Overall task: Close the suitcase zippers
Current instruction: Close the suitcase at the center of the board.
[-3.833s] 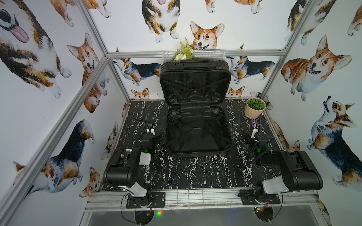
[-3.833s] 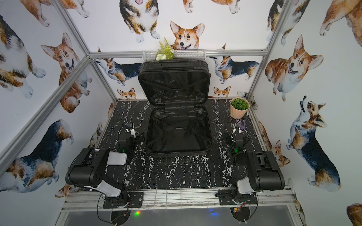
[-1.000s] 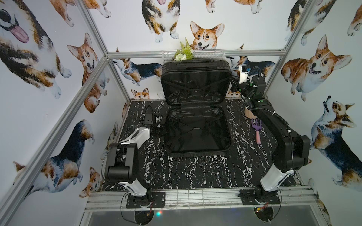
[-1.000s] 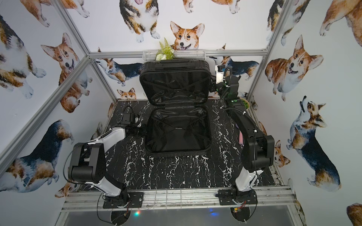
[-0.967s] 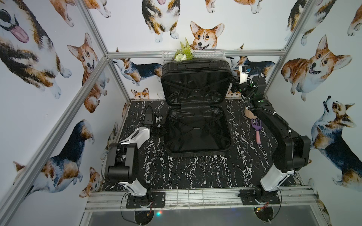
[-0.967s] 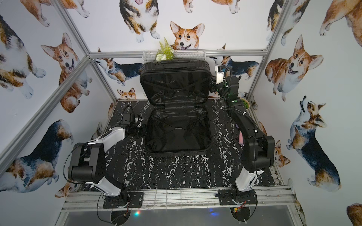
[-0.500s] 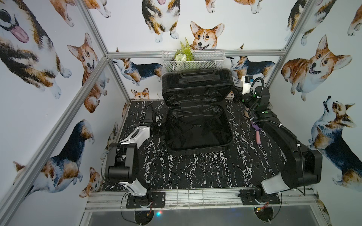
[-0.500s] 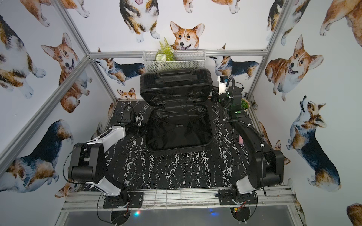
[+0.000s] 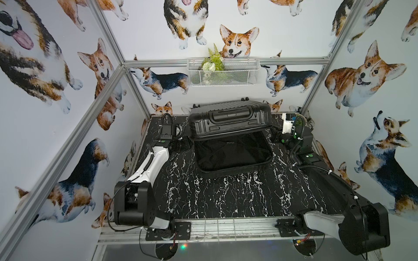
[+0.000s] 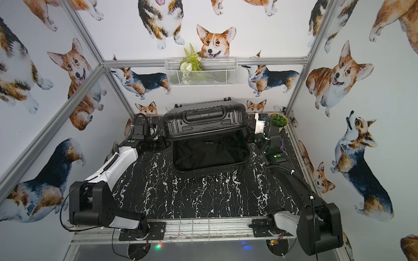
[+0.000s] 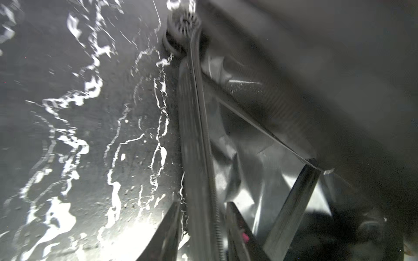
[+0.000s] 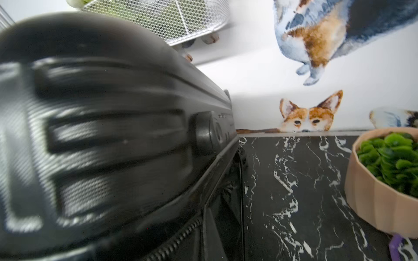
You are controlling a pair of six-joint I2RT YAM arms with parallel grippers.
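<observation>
Corgi wallpaper point(image 9: 237, 43) rings the marble table point(image 9: 226, 192), suitcase point(image 9: 230, 122) lid half-lowered; left claw point(image 11: 202, 204), narrowly parted, straddles the zippers point(image 11: 199, 113) running lengthwise away from it; right claw point(image 9: 276, 137), closed, flanks the lid.

The work surface is a black marble-pattern tabletop point(image 9: 226, 198) with white veining. Printed corgi wall panels point(image 9: 237, 43) enclose it on three sides, joined by aluminium frame rails point(image 9: 158, 64).

A white wire-mesh basket point(image 9: 237, 76) hangs from the back rail, visible in both top views. It holds a green artificial fern with white flowers point(image 9: 213, 62) at its left end.

A tan ribbed plant pot point(image 12: 380, 203) stands on the tabletop in the far right corner, upright, filled with green round-leaved foliage point(image 12: 393, 156). A small purple object point(image 12: 395, 246) lies just beside the pot base; its shape cannot be determined.
</observation>
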